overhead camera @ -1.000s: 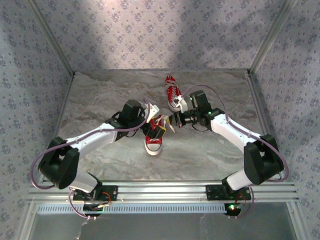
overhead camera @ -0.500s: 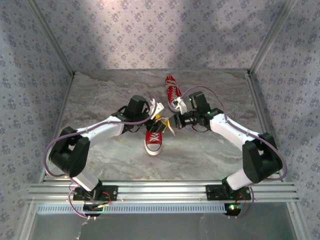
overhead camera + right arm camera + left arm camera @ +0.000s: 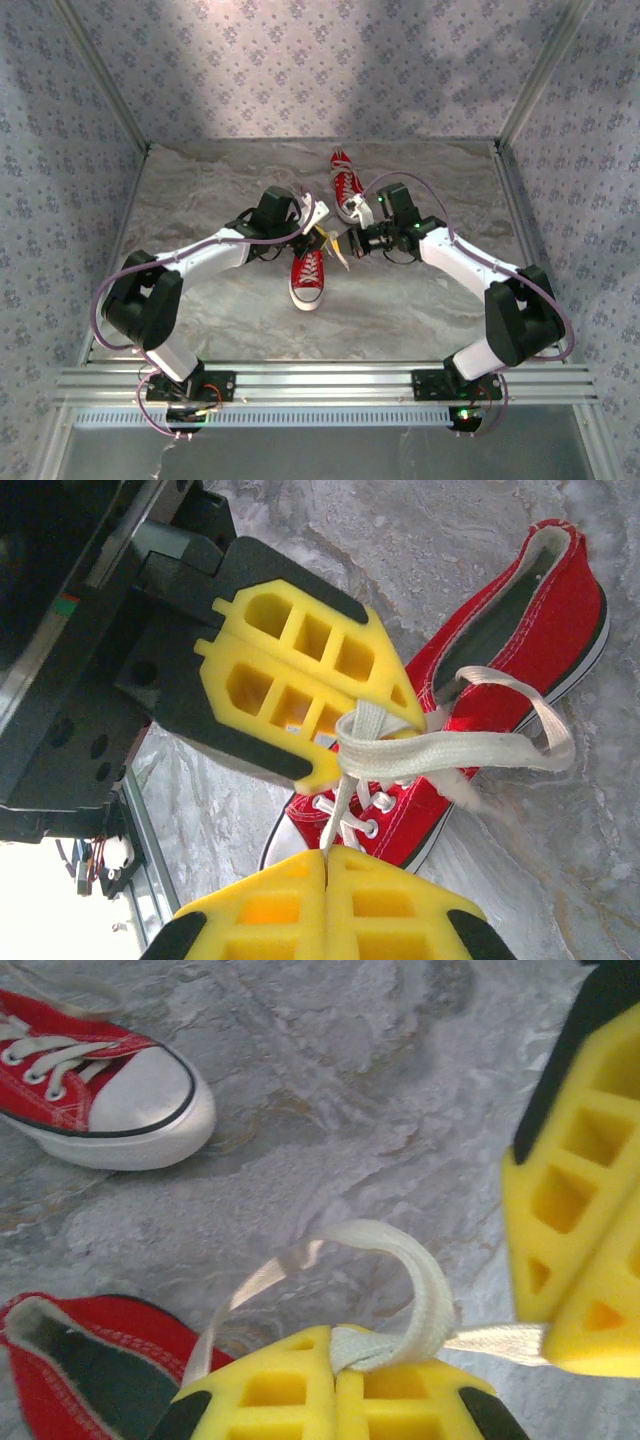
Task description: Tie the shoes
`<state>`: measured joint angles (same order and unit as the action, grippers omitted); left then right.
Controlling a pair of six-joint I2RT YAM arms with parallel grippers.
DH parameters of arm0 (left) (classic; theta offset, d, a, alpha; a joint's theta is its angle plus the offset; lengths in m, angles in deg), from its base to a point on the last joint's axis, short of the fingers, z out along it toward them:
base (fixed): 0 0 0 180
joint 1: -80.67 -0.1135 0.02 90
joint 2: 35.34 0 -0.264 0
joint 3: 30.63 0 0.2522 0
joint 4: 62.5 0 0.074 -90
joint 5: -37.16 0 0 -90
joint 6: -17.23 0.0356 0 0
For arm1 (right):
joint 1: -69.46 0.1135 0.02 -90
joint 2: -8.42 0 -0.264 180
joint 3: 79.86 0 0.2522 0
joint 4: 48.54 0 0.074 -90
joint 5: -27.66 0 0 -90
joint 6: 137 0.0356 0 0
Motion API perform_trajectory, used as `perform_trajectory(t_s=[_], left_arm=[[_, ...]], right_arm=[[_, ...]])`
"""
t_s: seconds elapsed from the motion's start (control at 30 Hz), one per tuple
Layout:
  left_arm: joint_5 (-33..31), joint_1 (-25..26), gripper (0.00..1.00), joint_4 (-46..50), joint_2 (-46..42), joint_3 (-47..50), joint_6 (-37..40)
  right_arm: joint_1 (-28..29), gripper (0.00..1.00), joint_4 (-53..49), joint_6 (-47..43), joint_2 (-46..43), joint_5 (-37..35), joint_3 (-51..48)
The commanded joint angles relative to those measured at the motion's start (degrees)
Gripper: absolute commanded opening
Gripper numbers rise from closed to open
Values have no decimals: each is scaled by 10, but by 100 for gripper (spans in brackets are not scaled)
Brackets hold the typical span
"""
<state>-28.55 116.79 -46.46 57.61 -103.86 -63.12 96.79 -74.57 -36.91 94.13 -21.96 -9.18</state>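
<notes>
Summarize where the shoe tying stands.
Done: nothing finished; the near shoe shows no bow.
In hand: both grippers are shut on its white lace above the shoe, the left gripper pinching a loop and the right gripper a strand.
Left: knot and bow here, then the far shoe, which neither gripper touches.

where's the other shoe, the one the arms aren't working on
In the top view the other shoe sits toward the back of the table, just beyond the right gripper and behind the shoe being laced.
</notes>
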Motion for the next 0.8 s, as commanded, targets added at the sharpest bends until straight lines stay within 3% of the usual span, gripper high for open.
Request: perform_trajectory(t_s=[0.0, 0.23, 0.3, 0.4, 0.5, 0.67, 0.77], left_arm=[[-69, 7, 0, 6, -30, -7, 10], [-170, 52, 0, -32, -53, 23, 109], [-199, 63, 0, -47, -57, 34, 138], [-202, 67, 0, -89, -73, 67, 193], [-215, 68, 0, -161, -91, 114, 230], [-213, 62, 0, -199, -98, 133, 242], [-179, 57, 0, -234, -101, 154, 264]], right_arm=[[5, 0, -17, 24, -1, -17, 16], [14, 0, -19, 61, 3, -17, 16], [20, 5, -24, 62, -2, -21, 14], [21, 20, -26, 62, -20, -46, 4], [9, 29, -19, 73, -48, -79, -9], [-14, 29, -9, 97, -63, -144, -7], [-21, 26, -2, 109, -33, -135, 20]])
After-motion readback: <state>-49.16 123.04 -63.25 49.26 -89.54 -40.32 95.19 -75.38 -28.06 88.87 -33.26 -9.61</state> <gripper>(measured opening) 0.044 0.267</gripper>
